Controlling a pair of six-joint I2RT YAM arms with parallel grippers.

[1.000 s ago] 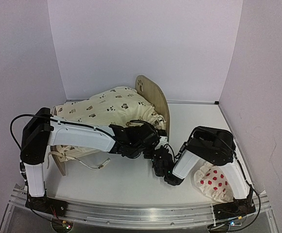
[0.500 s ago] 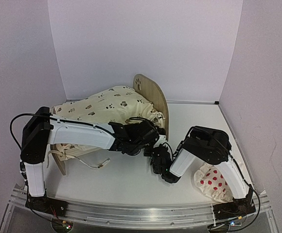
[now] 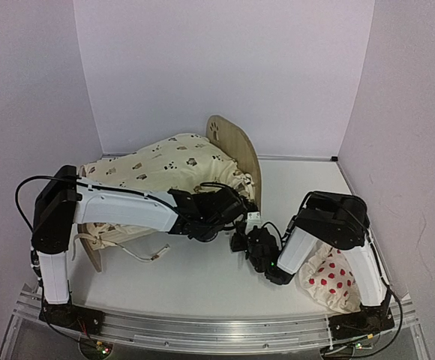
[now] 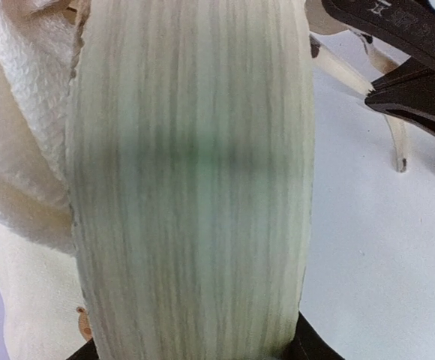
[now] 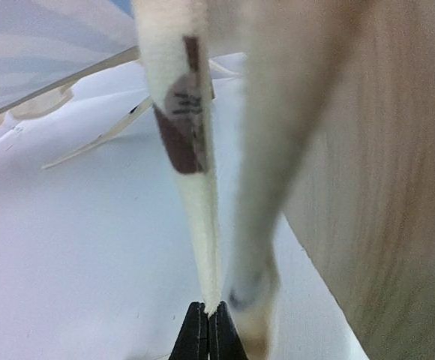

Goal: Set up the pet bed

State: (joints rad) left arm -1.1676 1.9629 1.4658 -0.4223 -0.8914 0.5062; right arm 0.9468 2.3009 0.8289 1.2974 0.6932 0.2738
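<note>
The pet bed stands tilted at the back, its rounded plywood end board [image 3: 232, 146] with a paw cutout raised. The cream animal-print cushion [image 3: 165, 165] is heaped over it. My left gripper [image 3: 229, 214] is closed on the end board's lower edge, and that edge [image 4: 191, 187] fills the left wrist view. My right gripper [image 5: 208, 319] is shut, pinching a thin cream tie at its tips, just beside the wood board [image 5: 382, 187]. The striped base [image 5: 45, 45] shows faintly at upper left.
The red-dotted white pillow [image 3: 328, 281] lies at the front right under the right arm. The bed's other end board [image 3: 90, 251] rests at the left by the left arm. Loose cream ties [image 3: 146, 255] trail on the table. White walls close the back and sides.
My right gripper has gone from open to shut on the cream tie, and the right arm has shifted a little to the right. The left gripper keeps its hold.
</note>
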